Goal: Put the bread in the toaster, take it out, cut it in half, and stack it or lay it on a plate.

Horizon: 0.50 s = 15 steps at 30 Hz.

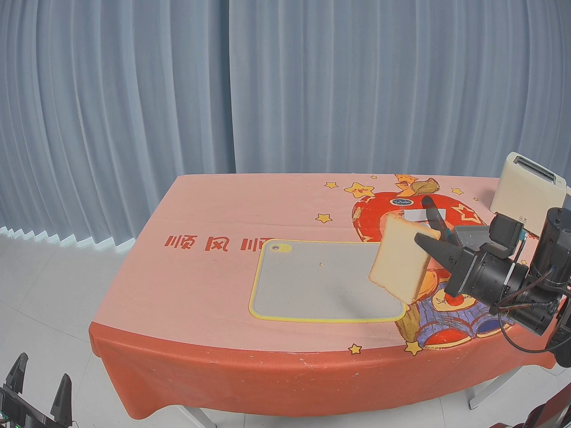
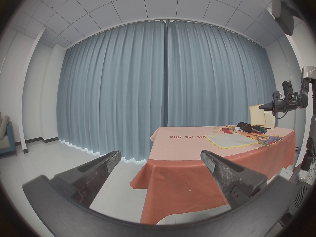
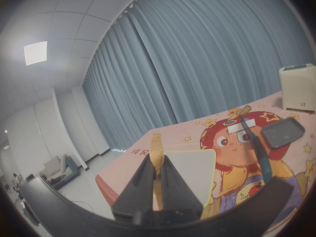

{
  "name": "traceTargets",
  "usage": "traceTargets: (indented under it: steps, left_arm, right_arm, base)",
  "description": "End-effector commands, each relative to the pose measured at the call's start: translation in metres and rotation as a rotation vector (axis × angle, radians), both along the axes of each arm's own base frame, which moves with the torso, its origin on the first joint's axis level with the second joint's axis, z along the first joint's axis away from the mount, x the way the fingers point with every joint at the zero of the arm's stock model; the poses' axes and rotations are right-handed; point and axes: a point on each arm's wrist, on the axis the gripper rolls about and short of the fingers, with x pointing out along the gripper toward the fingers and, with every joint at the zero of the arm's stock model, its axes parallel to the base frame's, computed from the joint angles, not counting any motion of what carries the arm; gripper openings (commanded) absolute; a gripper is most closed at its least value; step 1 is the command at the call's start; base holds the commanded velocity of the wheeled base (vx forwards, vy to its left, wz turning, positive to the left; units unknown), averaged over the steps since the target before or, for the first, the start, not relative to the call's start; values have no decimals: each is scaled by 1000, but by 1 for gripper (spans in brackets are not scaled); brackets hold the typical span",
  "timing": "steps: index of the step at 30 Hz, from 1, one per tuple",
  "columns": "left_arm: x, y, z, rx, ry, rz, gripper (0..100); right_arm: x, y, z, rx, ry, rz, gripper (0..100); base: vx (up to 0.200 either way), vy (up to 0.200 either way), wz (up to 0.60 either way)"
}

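Observation:
A slice of bread [image 1: 399,263] hangs upright in the air over the right end of the grey, yellow-rimmed cutting board [image 1: 324,280]. My right gripper [image 1: 426,227] is shut on the slice's edge, and the bread [image 3: 156,152] stands pinched between the two fingers. The cream toaster [image 1: 528,191] stands at the table's far right corner, behind that arm. A knife with a teal handle [image 3: 256,144] and a dark rectangular plate [image 3: 283,132] lie between board and toaster. My left gripper [image 1: 37,387] hangs open low beside the table's left front, well away from it.
The table carries a pink-orange printed cloth [image 1: 238,221] with a cartoon figure on its right half. A grey curtain [image 1: 238,60] closes off the back. The left half of the table and the white floor [image 1: 35,304] on the left offer free room.

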Motion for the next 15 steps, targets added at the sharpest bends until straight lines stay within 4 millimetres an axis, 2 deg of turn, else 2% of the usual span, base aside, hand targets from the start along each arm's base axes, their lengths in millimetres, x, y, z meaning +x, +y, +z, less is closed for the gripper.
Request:
traceTargets:
  steps: [1,8,15]
  left_arm:
    - [1,0,-5,0,12,1,100]
    - [1,0,-5,0,12,1,100]
    - [1,0,-5,0,12,1,100]
  right_arm:
    - [7,5,-3,15,21,-8,0]
    - [20,13,-10,95,15,-40,0]
    - [42,30,-37,143,32,-88,0]
  base:
    - [0,0,0]
    - [0,0,0]
    - [0,0,0]
